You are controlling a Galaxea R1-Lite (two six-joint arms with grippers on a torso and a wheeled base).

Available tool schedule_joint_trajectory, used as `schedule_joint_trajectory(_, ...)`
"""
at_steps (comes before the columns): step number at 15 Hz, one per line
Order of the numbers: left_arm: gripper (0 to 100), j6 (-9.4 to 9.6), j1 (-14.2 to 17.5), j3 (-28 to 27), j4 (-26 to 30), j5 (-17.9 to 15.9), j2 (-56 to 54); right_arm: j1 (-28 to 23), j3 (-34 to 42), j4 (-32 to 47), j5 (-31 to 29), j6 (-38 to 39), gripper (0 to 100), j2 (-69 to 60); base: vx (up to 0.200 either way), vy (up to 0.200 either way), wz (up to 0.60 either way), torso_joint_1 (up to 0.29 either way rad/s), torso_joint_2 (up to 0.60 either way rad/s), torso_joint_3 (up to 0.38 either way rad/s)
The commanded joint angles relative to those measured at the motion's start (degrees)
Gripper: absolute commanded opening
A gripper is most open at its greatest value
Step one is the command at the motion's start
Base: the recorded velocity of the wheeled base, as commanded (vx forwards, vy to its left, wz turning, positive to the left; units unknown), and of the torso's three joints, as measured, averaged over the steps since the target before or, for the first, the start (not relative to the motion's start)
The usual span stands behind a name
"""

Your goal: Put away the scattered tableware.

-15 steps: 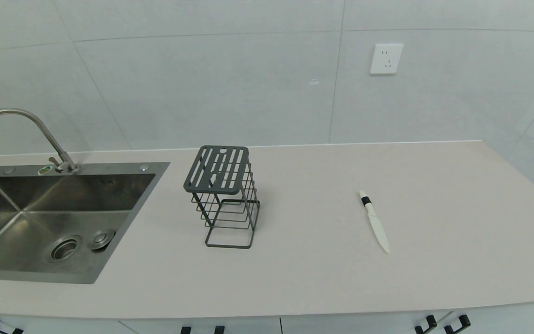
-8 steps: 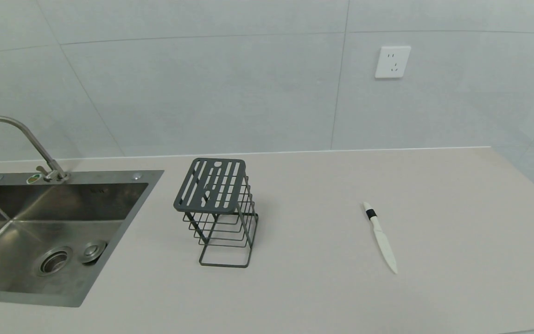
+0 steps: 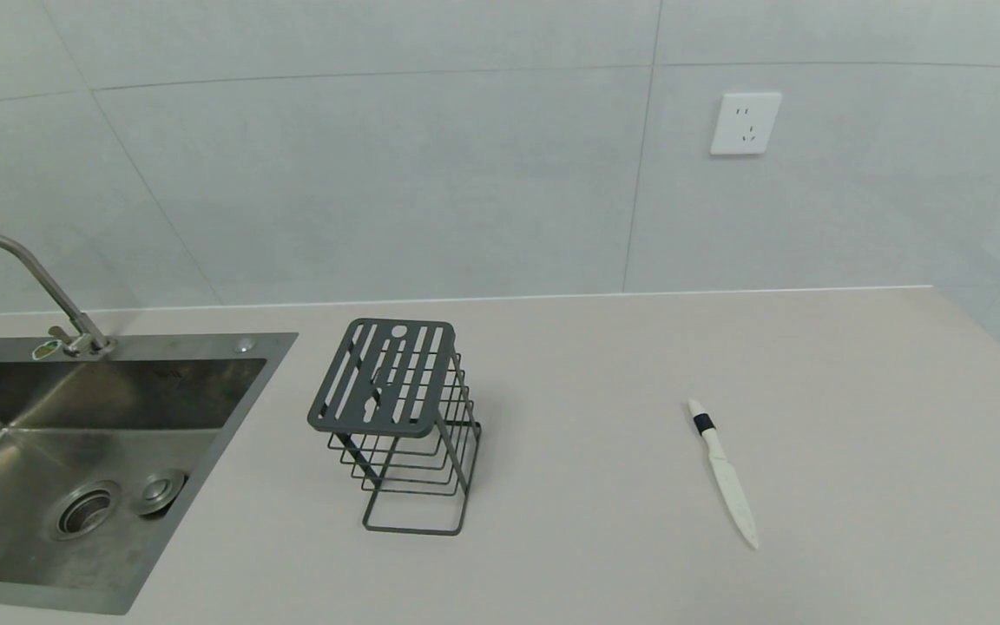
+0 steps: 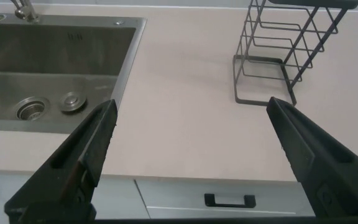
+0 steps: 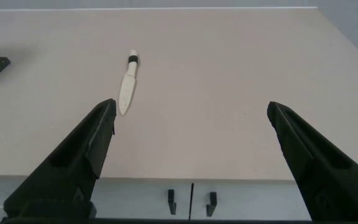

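A white knife (image 3: 722,470) with a black band near its handle end lies flat on the pale countertop (image 3: 604,521), right of centre; it is also seen as the knife (image 5: 128,89) from the right wrist. A dark wire rack (image 3: 398,417) with a slotted top stands near the middle of the counter, with its base (image 4: 267,68) in the left wrist view. My left gripper (image 4: 191,155) is open, back from the counter's front edge, facing the stretch between sink and rack. My right gripper (image 5: 191,155) is open too, off the counter's front edge, well short of the knife.
A steel sink (image 3: 75,451) with a curved tap (image 3: 23,269) is set into the counter at the left. A tiled wall with a socket (image 3: 745,123) backs the counter. Cabinet fronts with black handles (image 5: 191,202) run below the counter's front edge.
The whole head view has shifted: the counter, rack and knife sit lower in the picture and the front edge has dropped out of it. The rack and knife keep their places on the counter.
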Motion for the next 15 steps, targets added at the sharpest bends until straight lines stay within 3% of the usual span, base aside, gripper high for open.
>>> schedule_joint_trajectory(1,100,-0.05,0.02,0.02,-0.01,0.04,0.07,0.01,0.00,-0.02,0.04,-0.02,100,0.07,0.000,0.000,0.00,0.000,0.00,0.000)
schedule_joint_trajectory(12,100,-0.23,0.02,0.02,-0.10,0.04,0.07,-0.08,0.00,-2.21,0.31,-0.37,100,0.07,0.000,0.000,0.00,0.020,-0.04,-0.021)
schedule_joint_trajectory(15,100,-0.05,0.02,0.02,-0.10,0.04,0.07,0.01,0.00,-10.74,1.80,-3.09,100,0.07,0.000,0.000,0.00,0.000,0.00,0.000)
